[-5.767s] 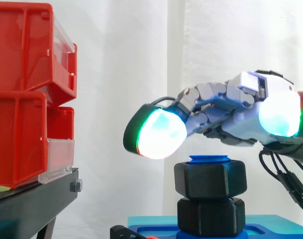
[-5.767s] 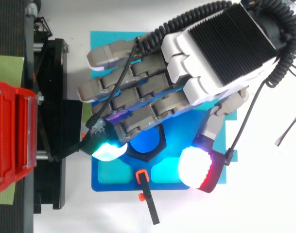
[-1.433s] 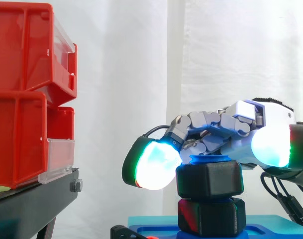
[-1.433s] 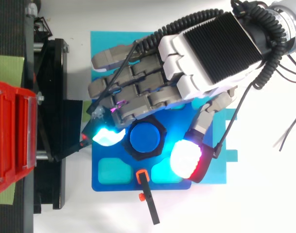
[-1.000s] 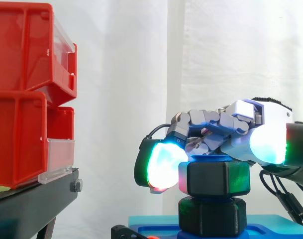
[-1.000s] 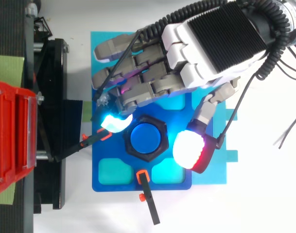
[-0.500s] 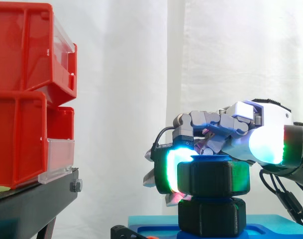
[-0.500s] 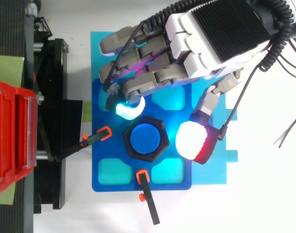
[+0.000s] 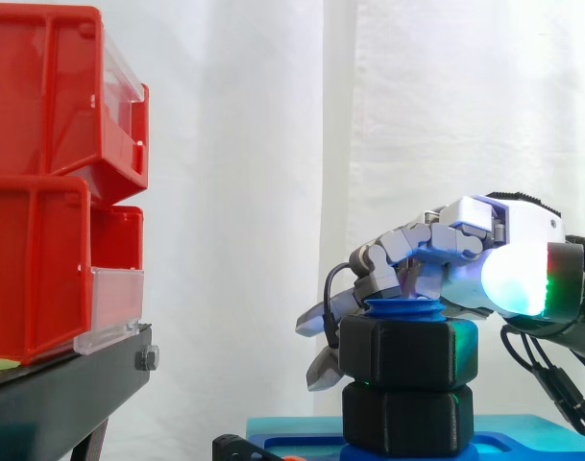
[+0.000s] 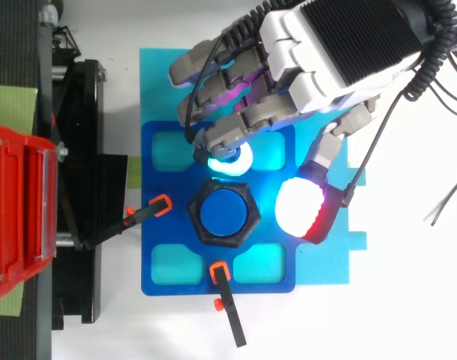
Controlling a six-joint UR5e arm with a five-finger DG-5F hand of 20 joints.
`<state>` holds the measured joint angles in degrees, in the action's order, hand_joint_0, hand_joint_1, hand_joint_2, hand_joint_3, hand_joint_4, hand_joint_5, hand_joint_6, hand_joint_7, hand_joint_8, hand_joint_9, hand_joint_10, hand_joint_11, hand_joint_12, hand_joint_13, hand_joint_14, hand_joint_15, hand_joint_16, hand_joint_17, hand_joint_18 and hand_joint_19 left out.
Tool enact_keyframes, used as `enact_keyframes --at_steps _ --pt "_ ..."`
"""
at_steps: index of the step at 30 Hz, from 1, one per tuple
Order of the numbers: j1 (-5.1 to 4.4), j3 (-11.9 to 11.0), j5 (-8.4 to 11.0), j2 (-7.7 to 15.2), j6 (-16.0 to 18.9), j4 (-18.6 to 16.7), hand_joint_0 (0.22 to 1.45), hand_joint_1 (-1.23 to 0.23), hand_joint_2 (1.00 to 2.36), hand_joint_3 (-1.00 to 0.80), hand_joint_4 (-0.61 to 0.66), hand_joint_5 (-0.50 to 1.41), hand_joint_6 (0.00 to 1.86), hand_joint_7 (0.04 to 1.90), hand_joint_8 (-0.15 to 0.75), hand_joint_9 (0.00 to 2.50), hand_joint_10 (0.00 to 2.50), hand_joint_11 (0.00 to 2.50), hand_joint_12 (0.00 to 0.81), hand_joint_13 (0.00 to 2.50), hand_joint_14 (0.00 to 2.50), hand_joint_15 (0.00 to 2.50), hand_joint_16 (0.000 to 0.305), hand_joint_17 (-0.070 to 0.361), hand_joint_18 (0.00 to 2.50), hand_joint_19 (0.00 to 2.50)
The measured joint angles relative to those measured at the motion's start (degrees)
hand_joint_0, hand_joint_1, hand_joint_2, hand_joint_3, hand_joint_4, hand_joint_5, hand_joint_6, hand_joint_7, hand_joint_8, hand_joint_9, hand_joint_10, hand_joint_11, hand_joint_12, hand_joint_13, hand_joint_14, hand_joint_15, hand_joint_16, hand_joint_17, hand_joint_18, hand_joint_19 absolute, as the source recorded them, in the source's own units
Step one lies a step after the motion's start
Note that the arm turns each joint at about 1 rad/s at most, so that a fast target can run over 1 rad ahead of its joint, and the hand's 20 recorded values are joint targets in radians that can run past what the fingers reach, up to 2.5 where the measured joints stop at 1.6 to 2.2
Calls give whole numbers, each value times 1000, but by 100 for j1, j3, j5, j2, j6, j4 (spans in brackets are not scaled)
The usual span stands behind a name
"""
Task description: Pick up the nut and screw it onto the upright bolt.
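Side view, nut: the black hexagonal plastic nut (image 9: 409, 351) is threaded on the blue upright plastic bolt (image 9: 404, 307), whose top just clears it.
Side view, base: a second black hexagonal block (image 9: 407, 418) sits directly beneath the nut on the bolt.
Side view, hand: the grey-and-white robot hand (image 9: 484, 252) hangs level with the bolt's top, to the right of the bolt.
Top view, nut: the nut (image 10: 195, 214) rings the bolt (image 10: 226, 214), which stands at the centre of the blue fixture plate (image 10: 162, 247).
Top view, hand: the hand (image 10: 341, 45) reaches in from the upper right of the bolt. It is not gripping the nut.
Handling: the nut is judged rigid, light and smooth-sided, so it is likely to slip if held at the corners.
Hold: it is best taken across two opposite flats, square to the bolt's axis, because a tilted turn could bind the thread.
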<state>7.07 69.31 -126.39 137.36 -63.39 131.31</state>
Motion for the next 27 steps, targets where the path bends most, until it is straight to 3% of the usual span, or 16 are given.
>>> enact_keyframes --at_steps 2,9,13,18,27 --pt "10 -38 -21 -1 18 4 509 -199 1000 -500 162 45 502 1493 274 1295 1 0 230 862 0 0 19 44 596 0" --pt "36 -382 -201 -5 206 90 499 -186 1000 -500 276 -72 504 926 292 1185 0 0 259 807 0 0 23 52 538 0" --pt "37 -575 -251 -1 394 128 493 -184 1000 -500 225 -125 502 706 275 1060 0 0 271 773 0 0 26 58 498 0" --pt "-5 -661 -276 0 582 15 486 -186 1000 -500 169 -171 501 582 254 897 0 0 282 695 0 0 29 66 435 0" --pt "-142 -662 -187 169 517 -113 481 -184 1000 -500 132 -194 500 533 239 744 0 0 292 599 0 0 31 70 331 0"
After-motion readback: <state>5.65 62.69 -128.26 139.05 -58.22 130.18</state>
